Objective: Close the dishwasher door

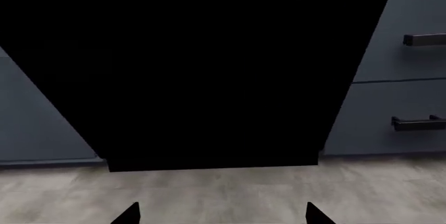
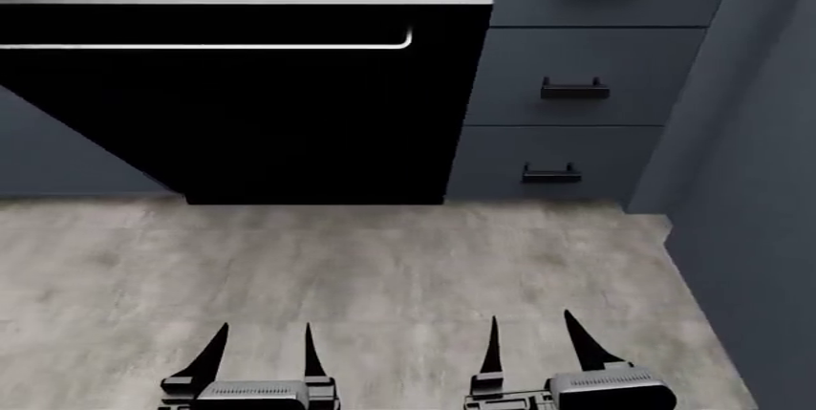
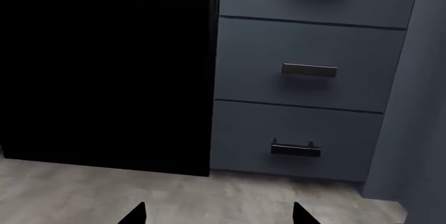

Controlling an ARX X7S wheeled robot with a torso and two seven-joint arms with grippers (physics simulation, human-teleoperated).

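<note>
Head cam looking down from above; both wrist cams low, close, facing the same glossy black dishwasher door (image 2: 255, 114).

Kitchen: dishwasher door (image 2: 255, 104) ajar beside grey-blue drawer fronts (image 2: 580, 75).

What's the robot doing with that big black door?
The robot is facing a dishwasher door that hangs partly open, tilted out from the cabinets, with racks showing above its silver top edge. Both grippers, left gripper and right gripper, are open and empty, hovering low over the floor, not touching the door. Grey-blue drawers sit beside the door. The door has not been closed yet.
</note>
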